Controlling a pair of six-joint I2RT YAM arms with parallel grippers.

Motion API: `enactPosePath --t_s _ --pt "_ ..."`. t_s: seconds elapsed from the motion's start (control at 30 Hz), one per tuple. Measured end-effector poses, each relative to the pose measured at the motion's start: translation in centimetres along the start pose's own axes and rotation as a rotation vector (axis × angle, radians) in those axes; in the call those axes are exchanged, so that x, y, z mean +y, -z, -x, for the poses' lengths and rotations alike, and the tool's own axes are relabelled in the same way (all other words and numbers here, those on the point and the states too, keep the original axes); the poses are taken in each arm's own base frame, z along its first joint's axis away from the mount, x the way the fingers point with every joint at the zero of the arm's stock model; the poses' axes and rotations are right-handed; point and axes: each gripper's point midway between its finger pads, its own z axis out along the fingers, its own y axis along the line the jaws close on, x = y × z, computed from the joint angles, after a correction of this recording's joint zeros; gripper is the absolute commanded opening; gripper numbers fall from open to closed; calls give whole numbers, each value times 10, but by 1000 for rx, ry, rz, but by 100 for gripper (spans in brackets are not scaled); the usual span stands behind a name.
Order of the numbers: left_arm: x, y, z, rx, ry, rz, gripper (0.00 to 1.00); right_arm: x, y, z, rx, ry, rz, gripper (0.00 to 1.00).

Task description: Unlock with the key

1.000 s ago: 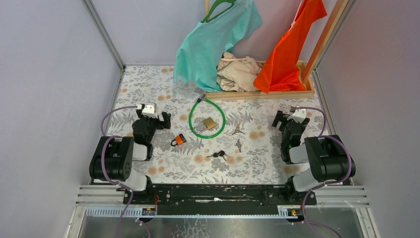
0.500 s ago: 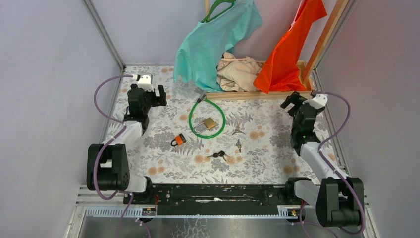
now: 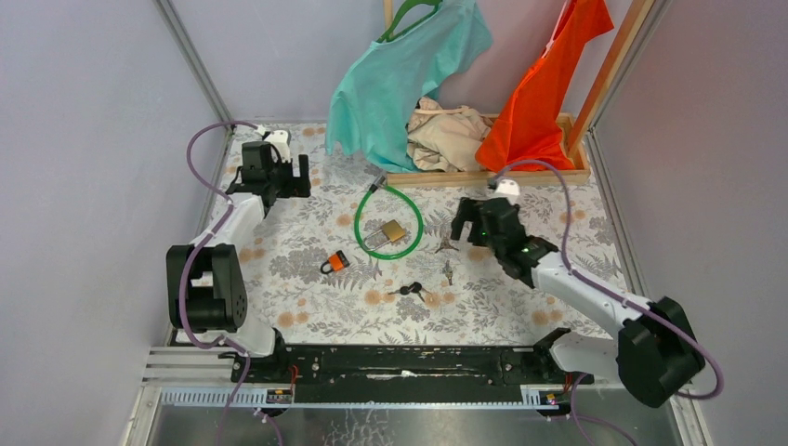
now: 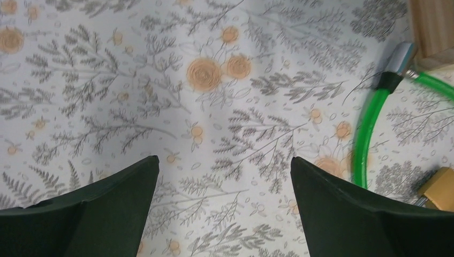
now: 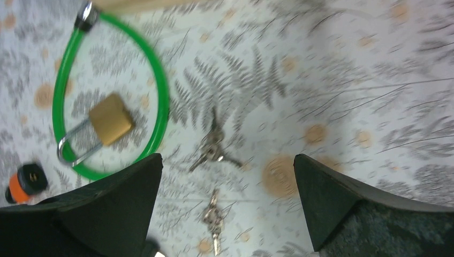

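A brass padlock (image 3: 394,230) lies inside a green cable loop (image 3: 409,216) at mid-table. A small orange padlock (image 3: 334,263) rests to its left. Black-headed keys (image 3: 410,290) lie nearer the front. Two silver key bunches lie right of the loop, one (image 5: 213,147) beyond the other (image 5: 213,219). My right gripper (image 3: 469,223) hovers open above these silver keys (image 3: 447,247), holding nothing; its wrist view also shows the brass padlock (image 5: 110,126). My left gripper (image 3: 279,179) is open at the far left, over bare cloth, with the green cable (image 4: 369,128) off to its right.
A wooden tray (image 3: 483,177) at the back holds a beige cloth (image 3: 446,135). A teal shirt (image 3: 400,79) and an orange shirt (image 3: 544,93) hang over it from a wooden frame (image 3: 613,65). Grey walls close both sides.
My right arm has swung from the right edge in to the middle, above the silver keys. My left arm has reached a little farther back. Both grippers stayed open.
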Motion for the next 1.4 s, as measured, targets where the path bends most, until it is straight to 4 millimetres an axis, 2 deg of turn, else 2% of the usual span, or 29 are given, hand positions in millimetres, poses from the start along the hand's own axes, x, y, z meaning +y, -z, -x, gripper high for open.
enactPosePath --t_s 0.07,0.17,0.37,0.57,0.73,0.87,1.13,1.4 --pt "5 4 -8 25 3 10 100 18 0 -17 50 44 11 99" --pt "16 14 -12 38 3 48 100 34 -4 -32 97 93 -7 99" --pt "34 45 10 -41 9 48 100 43 -19 -53 158 126 -61 100" --pt "43 49 10 -30 42 26 100 42 -36 -72 226 135 -100 73" --pt "44 54 8 -1 58 3 100 50 -52 -76 261 125 -134 63" --pt "38 59 14 -4 48 -45 100 52 -64 -82 286 123 -161 61" --pt "15 69 9 14 48 -162 100 43 -77 -96 345 149 -259 55" --pt "3 79 13 15 29 -233 100 36 -77 -96 343 152 -294 53"
